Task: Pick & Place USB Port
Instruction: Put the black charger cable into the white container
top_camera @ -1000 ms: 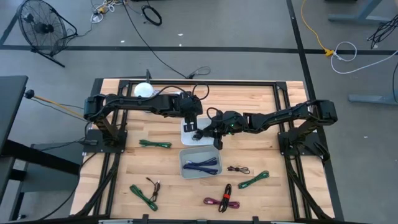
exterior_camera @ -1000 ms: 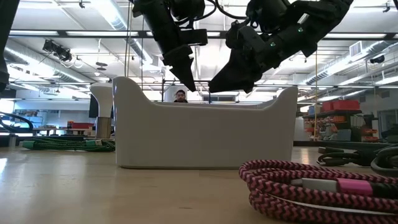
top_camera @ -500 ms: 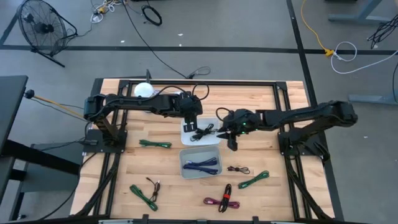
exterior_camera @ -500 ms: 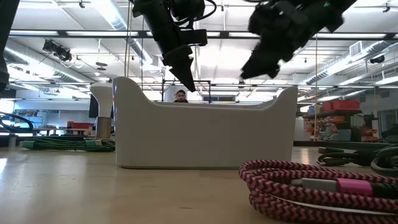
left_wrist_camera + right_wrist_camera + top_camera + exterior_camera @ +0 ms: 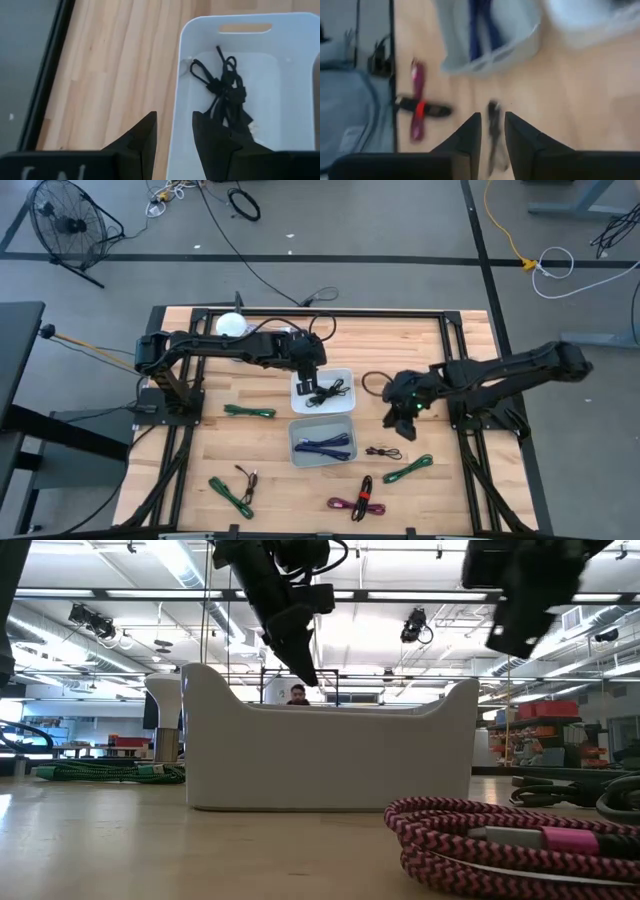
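A black coiled USB cable lies on the floor of the white bin at mid table. My left gripper hangs open at that bin's left wall; one finger is over the wood and one over the bin, with the rim running between them. My right gripper is open and empty. It hovers over bare wood to the right of the bins, above a small black cable. My left gripper stands astride the white bin's left wall, coming from above and pointing down. The fingertips are above the rim and do not touch the wall.
A grey bin holding blue cables sits just nearer than the white one. Loose cables lie on the near half of the table: black, green, pink, green, and more at the near left. A white ball sits far left.
My right gripper has pulled out from over the white bin. It has swung toward the table's right and near edge and now hovers over the wood. The black cable has stayed in the white bin. My left gripper has kept still.
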Controlling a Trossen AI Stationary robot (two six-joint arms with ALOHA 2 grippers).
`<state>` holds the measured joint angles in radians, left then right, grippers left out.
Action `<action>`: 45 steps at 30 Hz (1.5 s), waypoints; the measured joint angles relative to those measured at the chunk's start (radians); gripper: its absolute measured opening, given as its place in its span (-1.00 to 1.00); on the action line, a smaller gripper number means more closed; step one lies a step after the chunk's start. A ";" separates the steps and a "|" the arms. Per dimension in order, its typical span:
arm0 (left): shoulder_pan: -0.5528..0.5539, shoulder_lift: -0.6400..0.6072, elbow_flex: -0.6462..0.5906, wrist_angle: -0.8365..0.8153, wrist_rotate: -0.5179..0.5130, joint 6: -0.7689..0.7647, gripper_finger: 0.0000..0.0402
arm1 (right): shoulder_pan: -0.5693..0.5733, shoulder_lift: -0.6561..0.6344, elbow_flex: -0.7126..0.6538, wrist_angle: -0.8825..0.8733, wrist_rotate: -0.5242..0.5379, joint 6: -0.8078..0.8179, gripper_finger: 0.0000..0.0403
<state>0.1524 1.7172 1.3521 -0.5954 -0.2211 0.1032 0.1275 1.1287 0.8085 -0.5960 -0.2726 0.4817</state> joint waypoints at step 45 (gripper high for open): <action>-0.045 0.000 0.000 -0.001 0.020 -0.042 -0.35 | 0.338 0.349 -0.001 -0.026 0.179 0.304 -0.24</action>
<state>0.1074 1.7172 1.3524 -0.5966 -0.2008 0.0612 0.4652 1.4773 0.8078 -0.6216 -0.0938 0.7854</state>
